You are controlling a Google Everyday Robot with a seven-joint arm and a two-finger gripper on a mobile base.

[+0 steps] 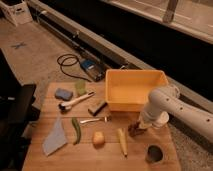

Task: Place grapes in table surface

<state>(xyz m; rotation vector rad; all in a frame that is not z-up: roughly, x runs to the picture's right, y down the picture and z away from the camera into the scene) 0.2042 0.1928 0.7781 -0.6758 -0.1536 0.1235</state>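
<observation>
Tabletop [107,157] of light-brown wooden planks fills the lower part of the camera view, its near edge cut off by the bottom of the picture and its right edge running just past a dark metal cup [154,154] at the near right corner. A yellow bin [134,90] sits at the far right of the boards, with its back wall at the table's far edge. Taking the bin as landmark: just in front of its right half, the white arm [172,107] bends down from the right, and the gripper [136,129] hangs low over the wood there, with the grapes [134,131] showing as a small dark purple-brown lump at its tip, close above or on the boards; which of the two I cannot tell, but the claw is spread, not pinching them. Bare wood lies between the grapes and the cup. In front of the bin's left half lies a yellow corn cob [122,142], just beside the grapes. Further left of that are a small orange-yellow fruit [98,138], a green pepper [76,130] and a blue-grey cloth [55,138]. Left of the bin are a dark block [97,107], a white-handled brush [75,100], a blue sponge [63,93] and a green object [80,87]. A silver utensil [94,120] lies in front of the block.
</observation>
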